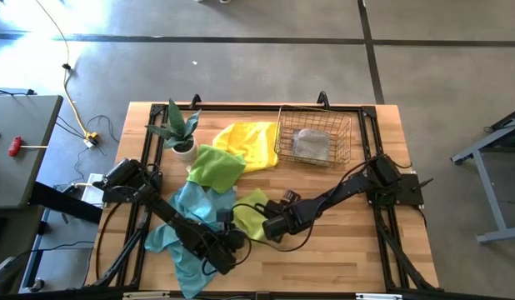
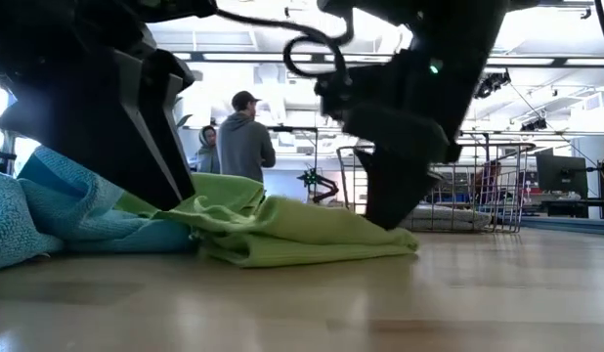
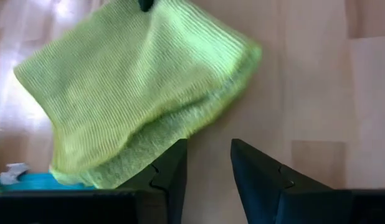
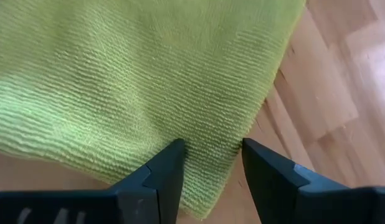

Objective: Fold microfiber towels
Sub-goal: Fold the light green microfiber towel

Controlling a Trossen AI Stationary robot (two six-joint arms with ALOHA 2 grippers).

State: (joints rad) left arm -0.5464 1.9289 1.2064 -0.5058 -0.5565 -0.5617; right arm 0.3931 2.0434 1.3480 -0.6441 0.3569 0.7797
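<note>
A lime-green towel (image 1: 252, 213) lies folded in layers on the wooden table (image 1: 349, 250), its left part resting on teal towels (image 1: 184, 223). My right gripper (image 4: 211, 155) is open and stands over the lime towel's right end, cloth showing between its fingers. My left gripper (image 3: 208, 155) is open at the towel's near edge (image 3: 149, 143), with bare wood in its gap. A second green towel (image 1: 216, 167) and a yellow towel (image 1: 251, 142) lie farther back. A grey towel (image 1: 312, 143) lies in the wire basket. My right gripper comes down from above onto the lime towel's top layer near its right edge (image 4: 208, 134), fingers apart with the cloth flat between them. In the low view its tip (image 2: 390, 220) meets the towel, which lies on the table. My left gripper: one finger (image 3: 171, 165) stands right at the towel's folded edge; I cannot tell whether it touches.
A small potted plant (image 1: 181, 133) stands at the far left. The wire basket (image 1: 314, 137) stands at the far right. Bare wood shows at the near right of the table. People stand in the room behind (image 2: 245, 142).
</note>
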